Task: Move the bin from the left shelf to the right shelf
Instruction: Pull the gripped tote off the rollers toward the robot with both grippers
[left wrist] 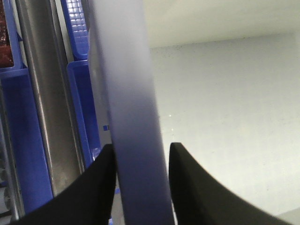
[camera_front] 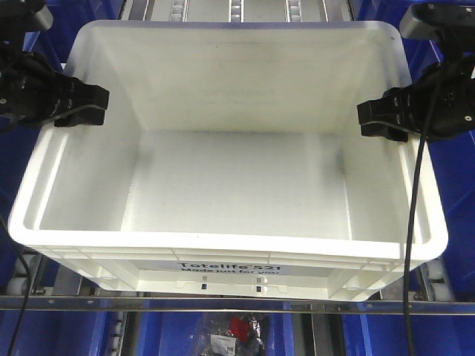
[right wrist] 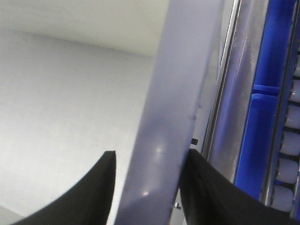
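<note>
The large white bin (camera_front: 237,185) fills the middle of the front view. It is empty, and black "Totelife" print shows on its near wall. My left gripper (camera_front: 83,104) is clamped over the bin's left rim, and my right gripper (camera_front: 380,119) is clamped over its right rim. In the left wrist view the rim (left wrist: 126,84) runs up between the black fingers of my left gripper (left wrist: 140,147). In the right wrist view the rim (right wrist: 183,70) runs between the fingers of my right gripper (right wrist: 151,154). On each side one finger is inside the bin and one is outside.
Blue bins stand to the left (camera_front: 11,185) and right (camera_front: 456,200), and below. A metal shelf rail (camera_front: 237,304) crosses just under the bin's near wall. Roller tracks (camera_front: 237,9) lie behind it. Small packaged items (camera_front: 234,334) lie in a lower blue bin. Metal uprights (left wrist: 40,93) (right wrist: 229,103) flank the bin.
</note>
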{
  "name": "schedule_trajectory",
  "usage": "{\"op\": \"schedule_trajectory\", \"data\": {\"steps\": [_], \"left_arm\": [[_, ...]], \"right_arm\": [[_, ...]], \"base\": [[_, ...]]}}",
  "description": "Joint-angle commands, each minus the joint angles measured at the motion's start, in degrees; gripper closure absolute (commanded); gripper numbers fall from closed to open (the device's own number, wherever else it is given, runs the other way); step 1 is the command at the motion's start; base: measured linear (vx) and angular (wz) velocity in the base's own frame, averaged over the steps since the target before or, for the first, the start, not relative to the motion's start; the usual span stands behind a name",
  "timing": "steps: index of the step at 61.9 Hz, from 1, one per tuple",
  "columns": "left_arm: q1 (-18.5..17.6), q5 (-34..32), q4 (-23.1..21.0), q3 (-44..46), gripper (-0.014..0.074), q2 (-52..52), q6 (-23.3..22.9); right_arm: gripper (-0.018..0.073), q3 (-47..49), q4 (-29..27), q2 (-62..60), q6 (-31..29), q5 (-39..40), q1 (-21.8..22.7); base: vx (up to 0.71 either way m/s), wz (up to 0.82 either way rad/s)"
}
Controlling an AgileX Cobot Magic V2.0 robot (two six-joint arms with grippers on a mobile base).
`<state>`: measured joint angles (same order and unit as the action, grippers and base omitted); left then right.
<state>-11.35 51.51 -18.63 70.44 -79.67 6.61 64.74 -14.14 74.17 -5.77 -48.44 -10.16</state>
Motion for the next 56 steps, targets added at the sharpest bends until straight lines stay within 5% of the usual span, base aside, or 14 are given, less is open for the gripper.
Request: {"op": "schedule_trajectory", "data": {"steps": [1, 56], "left_arm": [[-0.35, -2.68, -4.02, 2.13, 0.0599, 3.98, 1.75], [-0.35, -1.77, -4.36, 2.13, 0.0598, 4.04, 1.75]], "right_arm": [[0.0567, 2.19, 0.1, -2.57, -1.32, 6.1, 0.26], [0.0567, 2.19, 0.09, -2.58, -1.26, 8.46, 0.26]], "base": [[0.0, 0.0], [0.0, 0.0]]}}
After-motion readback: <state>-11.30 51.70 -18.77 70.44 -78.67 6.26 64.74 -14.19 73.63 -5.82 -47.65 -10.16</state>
